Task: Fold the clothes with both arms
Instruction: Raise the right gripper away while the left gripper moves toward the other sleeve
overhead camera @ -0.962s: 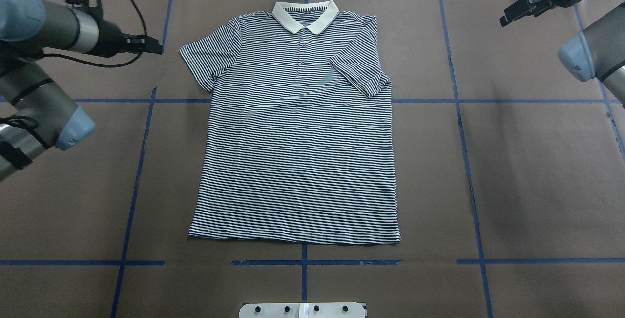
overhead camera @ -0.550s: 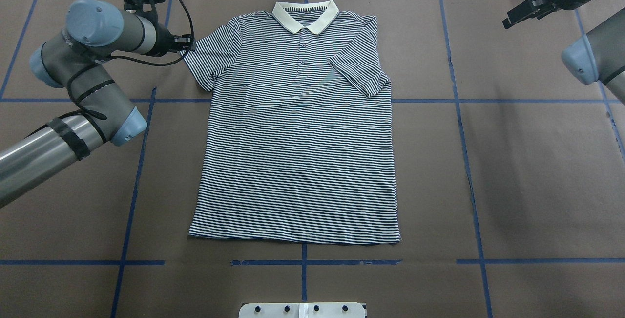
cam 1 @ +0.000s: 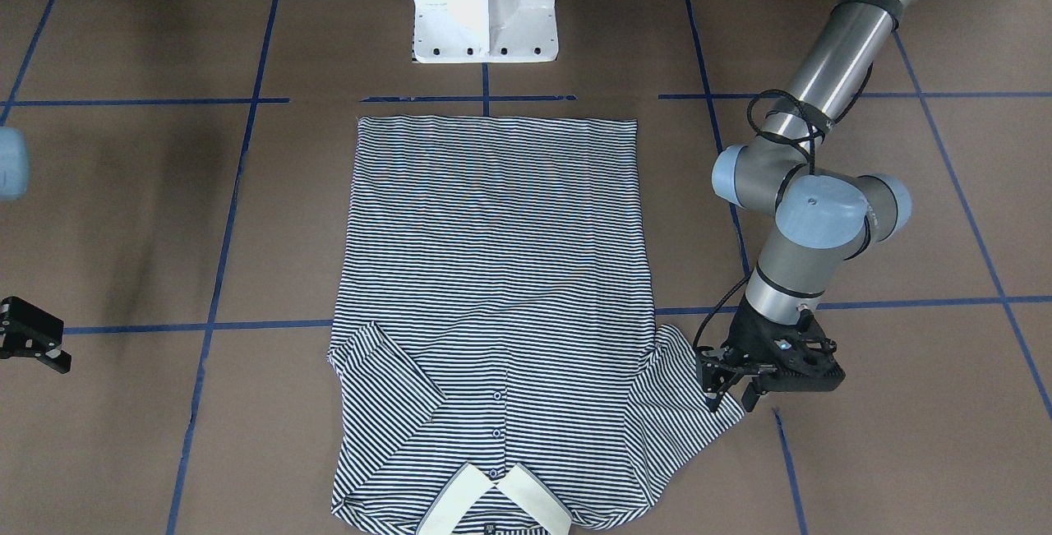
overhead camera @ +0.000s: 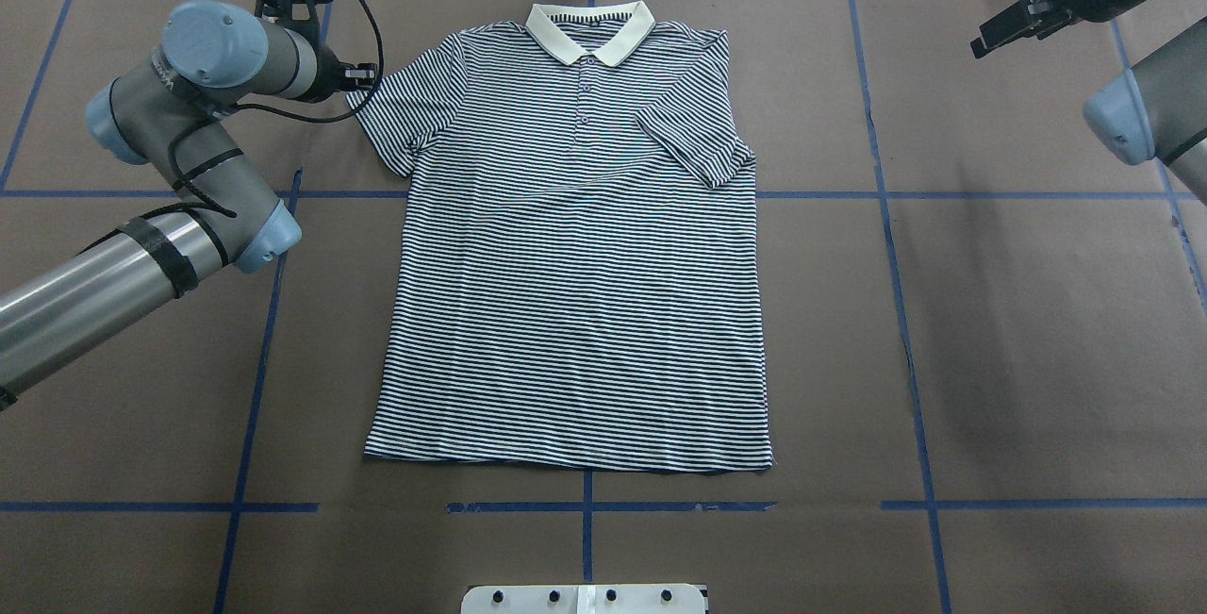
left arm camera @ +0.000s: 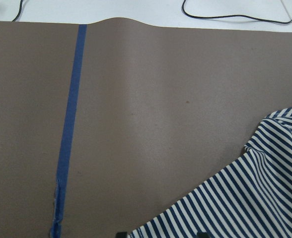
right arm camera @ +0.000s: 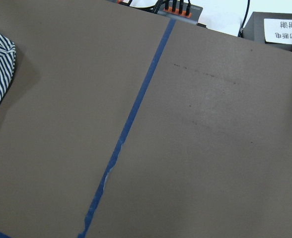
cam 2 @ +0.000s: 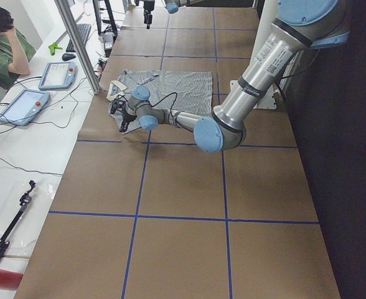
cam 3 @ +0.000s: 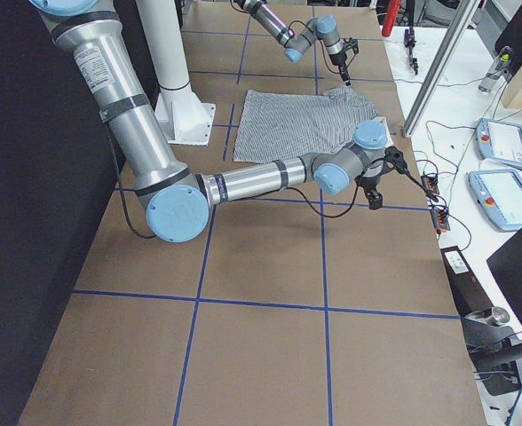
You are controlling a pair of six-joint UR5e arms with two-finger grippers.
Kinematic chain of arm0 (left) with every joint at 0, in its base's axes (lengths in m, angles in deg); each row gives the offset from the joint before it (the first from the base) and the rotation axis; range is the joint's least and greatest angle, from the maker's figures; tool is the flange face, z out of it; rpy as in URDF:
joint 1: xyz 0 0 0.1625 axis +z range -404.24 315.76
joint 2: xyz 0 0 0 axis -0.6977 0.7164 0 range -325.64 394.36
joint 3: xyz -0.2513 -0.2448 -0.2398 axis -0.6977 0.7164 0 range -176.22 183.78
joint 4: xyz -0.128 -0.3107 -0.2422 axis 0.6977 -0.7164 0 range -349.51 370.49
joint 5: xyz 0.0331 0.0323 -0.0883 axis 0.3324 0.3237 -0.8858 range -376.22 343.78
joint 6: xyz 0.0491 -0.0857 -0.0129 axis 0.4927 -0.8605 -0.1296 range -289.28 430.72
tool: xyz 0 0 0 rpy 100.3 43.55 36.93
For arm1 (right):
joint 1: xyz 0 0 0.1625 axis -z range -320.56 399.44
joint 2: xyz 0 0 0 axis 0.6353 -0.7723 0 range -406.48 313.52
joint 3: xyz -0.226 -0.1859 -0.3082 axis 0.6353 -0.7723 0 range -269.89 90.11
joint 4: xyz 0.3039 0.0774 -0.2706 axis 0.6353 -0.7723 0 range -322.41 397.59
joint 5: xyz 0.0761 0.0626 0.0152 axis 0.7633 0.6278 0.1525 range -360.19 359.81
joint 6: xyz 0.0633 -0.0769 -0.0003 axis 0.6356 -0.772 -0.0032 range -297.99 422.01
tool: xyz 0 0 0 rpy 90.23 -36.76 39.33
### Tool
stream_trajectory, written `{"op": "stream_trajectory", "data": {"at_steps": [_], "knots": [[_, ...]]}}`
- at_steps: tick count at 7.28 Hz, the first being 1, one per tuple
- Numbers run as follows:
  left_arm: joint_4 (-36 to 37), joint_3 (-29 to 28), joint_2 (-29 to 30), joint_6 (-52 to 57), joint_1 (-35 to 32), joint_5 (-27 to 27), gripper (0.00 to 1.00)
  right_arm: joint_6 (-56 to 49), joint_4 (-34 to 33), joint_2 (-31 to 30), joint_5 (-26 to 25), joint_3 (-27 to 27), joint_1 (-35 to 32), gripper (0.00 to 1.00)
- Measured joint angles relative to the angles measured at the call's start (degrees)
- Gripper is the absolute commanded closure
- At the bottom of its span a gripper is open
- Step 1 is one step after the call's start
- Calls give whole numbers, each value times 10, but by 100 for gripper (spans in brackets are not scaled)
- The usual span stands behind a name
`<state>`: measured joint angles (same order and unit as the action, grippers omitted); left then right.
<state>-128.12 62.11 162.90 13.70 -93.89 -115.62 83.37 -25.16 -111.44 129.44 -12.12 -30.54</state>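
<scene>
Cloth lies flat and face up in the middle of the brown surface [overhead camera: 990,312]: the polo shirt [overhead camera: 575,265] has its cream collar [overhead camera: 591,29] at 12 o'clock in the overhead view and its straight hem [overhead camera: 566,458] at 6 o'clock, nearest the robot. Thin navy-and-white stripes run across the body, and small buttons [overhead camera: 585,86] sit below the collar. The sleeve [overhead camera: 693,142] at 2 o'clock is turned in over the chest, while the sleeve [overhead camera: 401,119] at 10 o'clock is spread outward, so the shirt looks half prepared. That probably explains why the left tool [cam 1: 731,397] is low at the outer edge of the spread sleeve. Its fingers [left arm camera: 200,234] stand apart with striped cloth between their tips in the wrist view, not yet pinching, apparently placed to catch the hem and carry that sleeve inward. The right tool [overhead camera: 1011,26] hangs well apart from the shirt, out at 2 o'clock near the far corner and above bare surface and blue tape [overhead camera: 891,265], likely parked so as not to disturb the cloth; its jaws are wide open. The fabric looks light and limp, with a few soft creases across the body, so a shallow pinch might slip.
</scene>
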Motion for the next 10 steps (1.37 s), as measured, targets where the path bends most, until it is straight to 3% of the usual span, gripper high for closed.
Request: {"op": "stream_trajectory", "data": {"at_steps": [8, 10], "knots": [[-3, -24, 4, 15, 1, -2, 51, 0, 0, 0, -1, 0, 0, 0], [-11, -36, 9, 15, 2, -3, 60, 0, 0, 0, -2, -2, 0, 0]]}}
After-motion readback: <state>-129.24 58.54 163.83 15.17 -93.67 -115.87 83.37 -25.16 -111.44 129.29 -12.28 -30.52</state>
